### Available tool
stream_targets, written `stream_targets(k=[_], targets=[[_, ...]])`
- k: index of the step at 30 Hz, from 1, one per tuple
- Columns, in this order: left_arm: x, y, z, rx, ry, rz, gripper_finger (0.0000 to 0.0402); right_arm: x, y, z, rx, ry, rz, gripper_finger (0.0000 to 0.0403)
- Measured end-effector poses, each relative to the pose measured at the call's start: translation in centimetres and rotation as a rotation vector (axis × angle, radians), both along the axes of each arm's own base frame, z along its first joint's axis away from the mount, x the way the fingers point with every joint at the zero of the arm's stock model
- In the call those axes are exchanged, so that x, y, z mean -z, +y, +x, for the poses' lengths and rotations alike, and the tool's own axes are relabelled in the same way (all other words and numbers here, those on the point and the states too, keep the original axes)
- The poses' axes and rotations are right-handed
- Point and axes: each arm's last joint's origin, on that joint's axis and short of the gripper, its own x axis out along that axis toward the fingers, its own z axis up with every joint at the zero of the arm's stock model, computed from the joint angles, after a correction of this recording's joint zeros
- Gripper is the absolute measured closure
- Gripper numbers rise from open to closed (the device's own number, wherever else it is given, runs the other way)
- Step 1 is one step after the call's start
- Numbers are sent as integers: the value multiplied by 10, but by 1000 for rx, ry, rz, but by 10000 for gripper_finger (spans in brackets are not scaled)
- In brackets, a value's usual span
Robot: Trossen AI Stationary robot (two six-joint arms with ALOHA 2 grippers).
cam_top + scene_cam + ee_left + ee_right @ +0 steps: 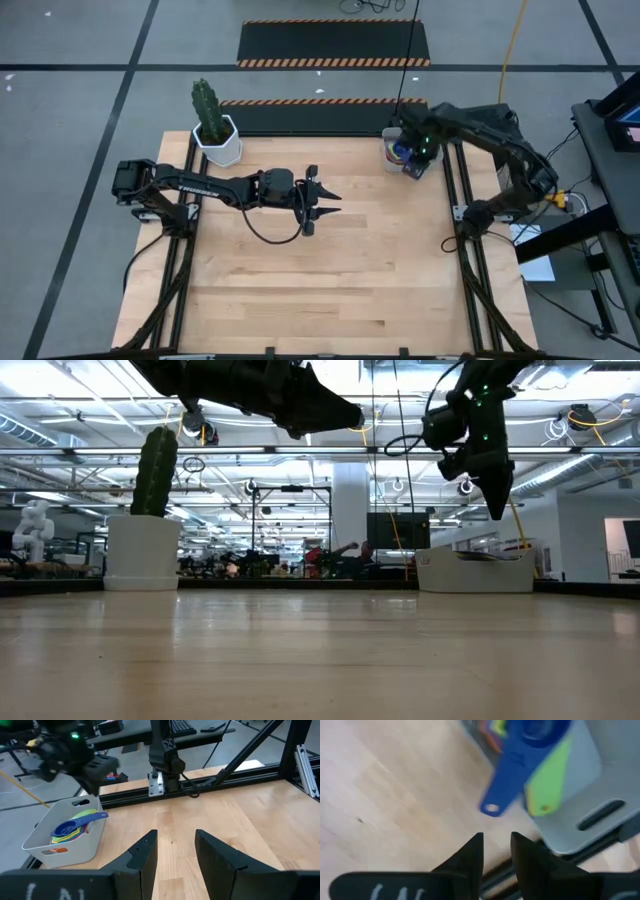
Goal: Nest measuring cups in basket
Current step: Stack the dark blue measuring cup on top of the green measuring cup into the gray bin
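Observation:
The measuring cups (pixel 73 829) lie nested in the light grey basket (pixel 82 852) at the table's far right corner, a dark blue cup (pixel 535 732) on top. Its handle (pixel 506 787) and a green handle (pixel 547 787) stick out over the basket's rim. My right gripper (pixel 497 851) hangs above the basket's near side (pixel 410 165), pointing down. It is slightly open, with nothing between its fingers. My left gripper (pixel 175 852) hovers open over the middle of the table (pixel 325 200), pointing toward the right edge, and holds nothing.
A white hexagonal pot with a cactus (pixel 215 130) stands at the table's far left. A black frame rail (pixel 450 190) runs along the right edge beside the basket (pixel 392 142). Bare wood (pixel 330 290) lies across the middle and near side.

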Motion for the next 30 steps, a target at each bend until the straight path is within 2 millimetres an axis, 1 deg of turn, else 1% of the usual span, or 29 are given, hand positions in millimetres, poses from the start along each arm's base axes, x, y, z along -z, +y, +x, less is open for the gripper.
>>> stream_targets(k=[2,6,10,13,17,22,30], targets=[[0,0,0,1,0,0,266,8,13,4,-5,-27,-25,315],[0,0,0,0,0,0,266,36,32,9,-50,-58,-53,325],[0,0,0,-1,0,-4,266,66,43,14,-97,-90,-81,339],[0,0,0,-1,0,-4,266,78,46,14,-112,-51,-171,354],[0,0,0,-1,0,-4,266,82,46,10,-114,13,-232,375],[0,0,0,-1,0,-4,266,85,39,2,-77,74,-273,398],[2,0,-1,2,25,8,266,85,34,-1,-56,83,-297,400]])
